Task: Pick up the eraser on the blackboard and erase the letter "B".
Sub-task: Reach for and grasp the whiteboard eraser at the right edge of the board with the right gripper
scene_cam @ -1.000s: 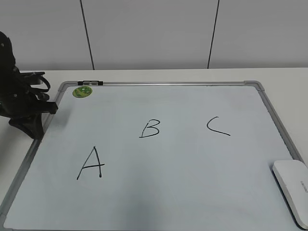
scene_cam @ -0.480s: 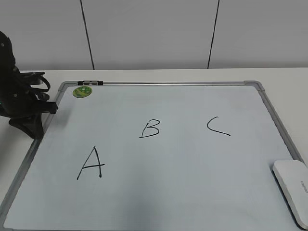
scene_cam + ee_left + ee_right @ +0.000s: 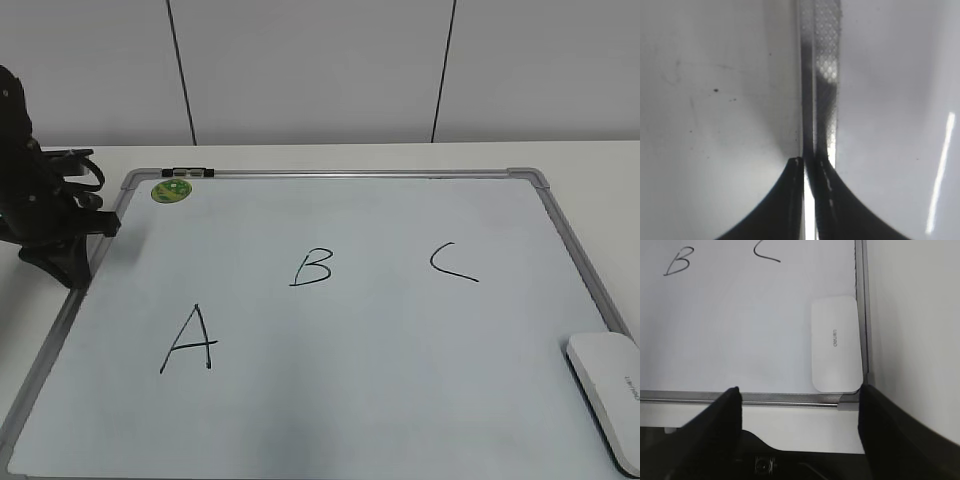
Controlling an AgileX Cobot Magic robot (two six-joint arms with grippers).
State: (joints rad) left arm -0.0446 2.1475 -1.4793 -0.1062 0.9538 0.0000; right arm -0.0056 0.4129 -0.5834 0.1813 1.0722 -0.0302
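White tabletop (image 3: pixel 330 155) against a pale panelled wall, with the blackboard (image 3: pixel 400 330) lying flat on it and taking up most of the exterior view. Three letters on it: an "A" (image 3: pixel 189 340) lower left, the letter "B" (image 3: pixel 312 268) near the middle, a "C" (image 3: pixel 452 262) to its right. A small green magnet (image 3: pixel 171 190) sits in the far left corner.

The eraser (image 3: pixel 608 397) lies in the near right corner of the board, touching or just beside the right frame, partly cut by the picture edge. In the right wrist view the eraser (image 3: pixel 835 351) shows whole: its long axis runs along the right frame, away from the camera, grey lettering facing up.

The right pincer (image 3: pixel 800 410) hangs just off the near edge of the board, fingers wide apart, nothing between them. The eraser lies ahead of it and off to the right, closer to the right finger (image 3: pixel 890 425) than the left. The gap looks wide enough to straddle the short side, so I judge a forward move with a shift right would line it up.

The left pincer (image 3: pixel 70 245) rests at the board's left frame, well apart from the eraser. In the left wrist view its fingertips (image 3: pixel 812 167) look pressed together, empty.

The right arm is plainly nearer. The "B" (image 3: pixel 679 261) lies far forward and left of the eraser, untouched.
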